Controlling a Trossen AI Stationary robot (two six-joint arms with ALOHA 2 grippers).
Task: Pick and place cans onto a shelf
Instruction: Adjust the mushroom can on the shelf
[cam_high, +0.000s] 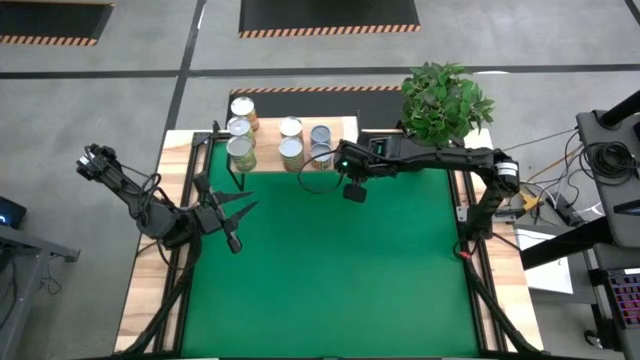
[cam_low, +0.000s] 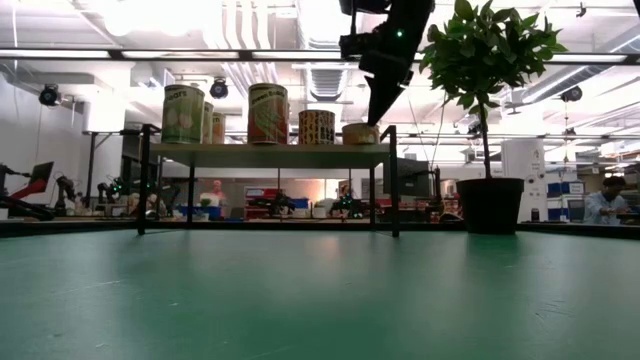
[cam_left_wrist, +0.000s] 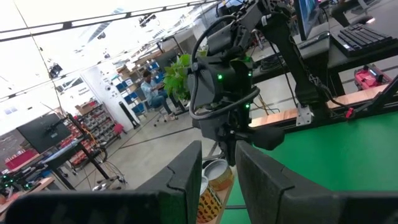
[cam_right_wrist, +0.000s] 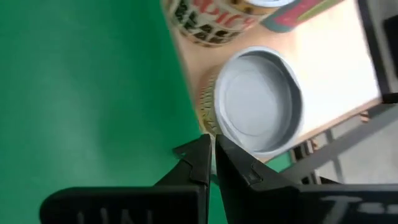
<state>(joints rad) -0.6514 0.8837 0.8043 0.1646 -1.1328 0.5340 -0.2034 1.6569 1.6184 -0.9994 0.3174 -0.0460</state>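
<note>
The pale-wood shelf (cam_high: 345, 130) stands at the mat's far edge on thin black legs (cam_low: 392, 190). Several cans stand upright on it, among them tall ones (cam_high: 240, 150) (cam_low: 268, 113) and a short silvery-topped can (cam_right_wrist: 261, 99) (cam_low: 360, 133) at the board's near right corner. My right gripper (cam_right_wrist: 213, 149) (cam_low: 373, 115) is shut, pointing down, with its tips at that short can's near rim. My left gripper (cam_high: 238, 215) is open and empty over the mat's left side, well away from the shelf. My right gripper's shut fingertips (cam_right_wrist: 202, 149) stand right at the near rim (cam_right_wrist: 214, 127) of the short can, coming from above and slanting down. I cannot tell whether they touch it. The can stands upright on the shelf board.
A leafy plant in a black pot (cam_high: 445, 100) (cam_low: 490, 205) stands just right of the shelf, beside my right arm. The green mat (cam_high: 330, 270) stretches in front of the shelf. A labelled can (cam_right_wrist: 211, 22) stands close to the left of the short one.
</note>
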